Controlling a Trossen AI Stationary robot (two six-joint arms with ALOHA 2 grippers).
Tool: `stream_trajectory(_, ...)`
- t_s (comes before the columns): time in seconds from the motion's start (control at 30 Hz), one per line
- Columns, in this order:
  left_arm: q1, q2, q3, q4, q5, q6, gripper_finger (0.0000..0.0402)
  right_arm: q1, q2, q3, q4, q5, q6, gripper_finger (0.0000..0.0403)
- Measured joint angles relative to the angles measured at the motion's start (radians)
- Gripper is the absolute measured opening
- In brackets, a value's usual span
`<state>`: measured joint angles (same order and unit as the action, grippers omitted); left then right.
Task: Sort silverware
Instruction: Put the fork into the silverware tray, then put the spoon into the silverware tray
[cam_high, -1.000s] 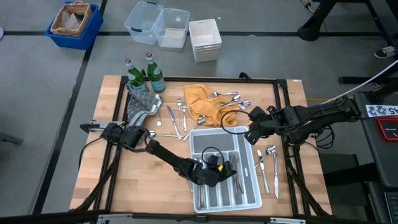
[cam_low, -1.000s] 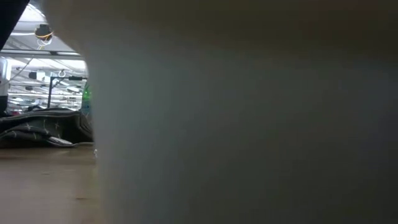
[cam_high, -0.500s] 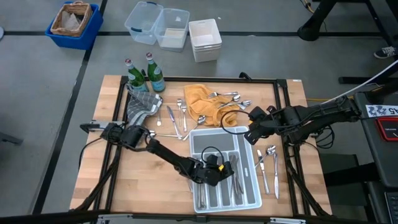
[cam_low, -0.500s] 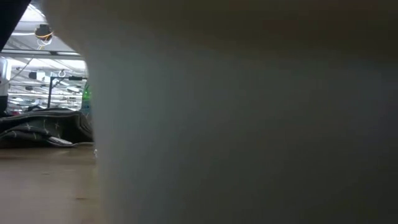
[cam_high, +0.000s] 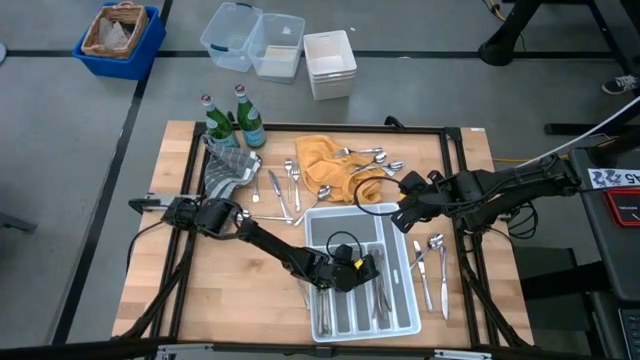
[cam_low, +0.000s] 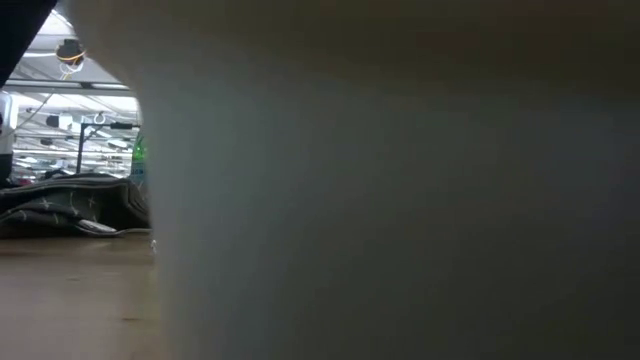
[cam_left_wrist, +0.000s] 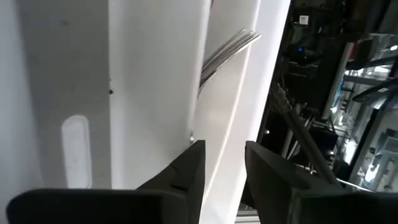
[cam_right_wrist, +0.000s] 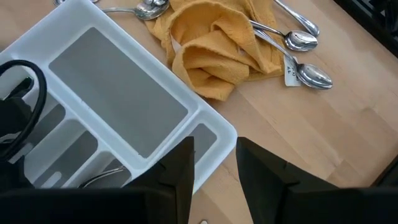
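A fork (cam_left_wrist: 227, 48) lies in one of the long slots of the white tray (cam_high: 398, 318), its tines showing in the left wrist view past the left hand (cam_left_wrist: 222, 163), whose fingers now stand apart with nothing between them. A second ago that hand was pinched shut over the same slot; it has since opened and the arm has shifted a little toward the tray's middle, so I judge the piece has just been let go into its compartment (the drop itself is not shown). More cutlery already rests in the same slot and the far-left one.

The rest of the silverware is unsorted: spoons (cam_high: 372, 155) lie on and beside the yellow cloth (cam_high: 325, 165), several pieces (cam_high: 285, 190) sit on the bare wood between the cloth and a grey patterned towel (cam_high: 225, 170), and a few more (cam_high: 432, 262) lie just right of the tray.

The right hand (cam_right_wrist: 214, 163) hovers over the tray's far corner near the cloth, fingers apart and empty, unchanged from before. The green bottles (cam_high: 232, 120) stand at the desk's (cam_high: 175, 300) back left. The low view is blocked by the tray wall.

One piece is filed; many remain, so another pick-up likely follows.
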<state>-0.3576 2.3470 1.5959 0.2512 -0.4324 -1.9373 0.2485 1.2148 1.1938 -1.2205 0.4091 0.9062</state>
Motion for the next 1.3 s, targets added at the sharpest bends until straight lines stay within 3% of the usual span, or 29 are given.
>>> stream_trajectory(0.33, 0.023, -0.002, -0.003, 0.121, 0.025, 0.022, 0.0093, 0.000, 0.000, 0.000, -0.009, -0.097, -0.024, 0.0122)
stream_trajectory(0.53, 0.047, -0.018, -0.003, 0.161, 0.165, 0.151, 0.0078, 0.001, 0.000, -0.020, -0.010, -0.166, 0.014, 0.0122)
stream_trajectory(0.83, 0.065, -0.109, -0.001, 0.128, 0.195, 0.390, 0.0067, 0.010, 0.000, -0.113, -0.013, -0.236, 0.163, 0.0122)
stream_trajectory(1.0, 0.073, -0.187, -0.001, -0.115, 0.236, 0.508, 0.0067, 0.040, 0.000, -0.126, -0.014, -0.243, 0.263, 0.0122)
stream_trajectory(1.3, 0.077, -0.418, -0.002, -0.836, 0.246, 0.724, 0.0067, 0.156, 0.000, -0.165, -0.003, -0.202, 0.600, 0.0122)
